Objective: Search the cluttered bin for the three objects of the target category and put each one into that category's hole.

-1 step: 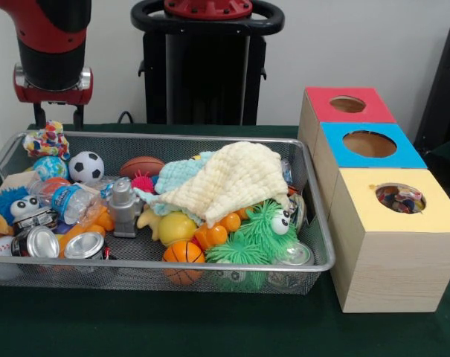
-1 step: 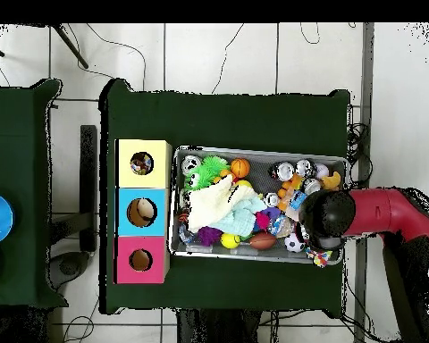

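Over the bin's far corner, your gripper [image 1: 59, 117] hangs above the clutter.
You can see its two tips just above a multicoloured toy [image 1: 47, 139]; whether they are spread, you cannot tell. Wire bin [image 1: 210, 265] sits beside the yellow box [image 1: 392, 256], blue box [image 1: 370, 143] and red box [image 1: 346, 105], holes up.

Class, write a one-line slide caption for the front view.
Sawyer arm hangs over a wire bin of toys beside red, blue and yellow sorting boxes.

Red and black arm [image 1: 52, 46] hangs down, wrist tilted, pincer [image 1: 59, 117] tips poking out below (can't tell if they're spread or closed).
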{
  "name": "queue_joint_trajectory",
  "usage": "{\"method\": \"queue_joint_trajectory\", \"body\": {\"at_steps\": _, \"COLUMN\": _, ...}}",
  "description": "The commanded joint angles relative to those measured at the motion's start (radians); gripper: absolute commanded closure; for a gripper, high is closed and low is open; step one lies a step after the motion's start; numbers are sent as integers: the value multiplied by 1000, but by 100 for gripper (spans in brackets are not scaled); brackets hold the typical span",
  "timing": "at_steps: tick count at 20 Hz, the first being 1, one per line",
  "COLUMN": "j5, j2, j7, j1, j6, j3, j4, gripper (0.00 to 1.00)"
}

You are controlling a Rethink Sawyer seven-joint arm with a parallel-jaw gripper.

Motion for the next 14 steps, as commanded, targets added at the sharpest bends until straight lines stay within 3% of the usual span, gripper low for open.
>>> {"method": "queue_joint_trajectory", "body": {"at_steps": 1, "j5": -100, "j2": 41, "j7": -264, "j1": -10, "j6": -60, "j3": -17, "j4": 71, "gripper": 0}}
{"method": "queue_joint_trajectory", "body": {"at_steps": 14, "j5": -184, "j2": 96, "j7": -248, "j1": -15, "j6": -83, "j3": -35, "j4": 33, "gripper": 0}}
